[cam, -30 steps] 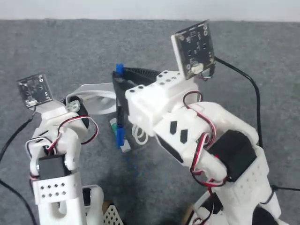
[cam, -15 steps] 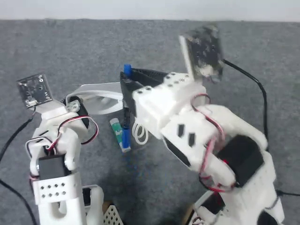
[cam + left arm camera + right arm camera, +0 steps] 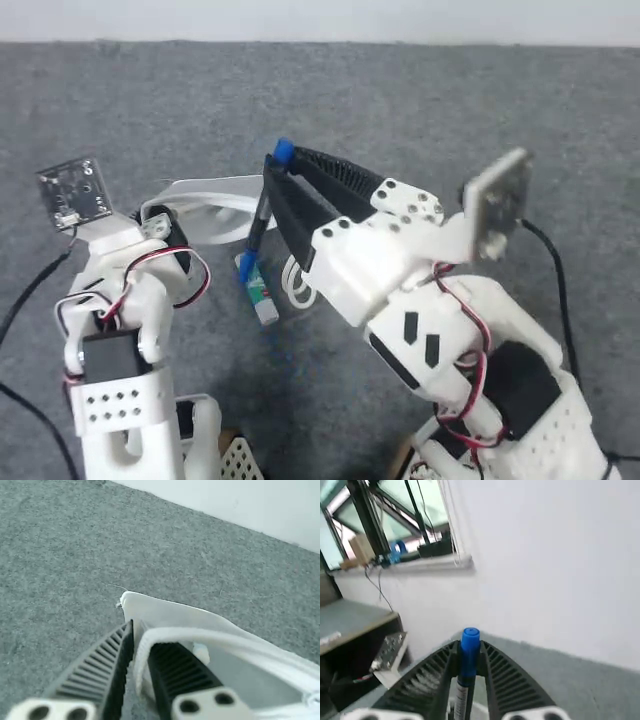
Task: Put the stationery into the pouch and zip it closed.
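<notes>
The task is at an early stage. The right arm's fingers (image 3: 427, 680) are closed on a blue-capped marker pen (image 3: 465, 670) and hold it off the bench, cap end up at the fingertips. It is not in the pouch.

The white pouch (image 3: 215, 195) lies on the bench at about 9 o'clock of the pen in the high view. The left arm's fingers (image 3: 95, 670) are almost together and pinch its rim, so the mouth looks held ready. I cannot tell how far the zip is drawn.

A small green-and-white stick (image 3: 258, 290) lies on the bench at 6 o'clock of the pen's lower end. Some white loops (image 3: 297, 283) lie just beside it at 3 o'clock. Both are outside the pouch.

By my reckoning, what is left is the pen, these loose pieces, and then the zip.

The bench (image 3: 480, 110) has a grey, felt-like cover. It meets a plain white wall (image 3: 320, 20) at 12 o'clock. The right wrist view shows a window (image 3: 395, 510) with cables on its sill.
</notes>
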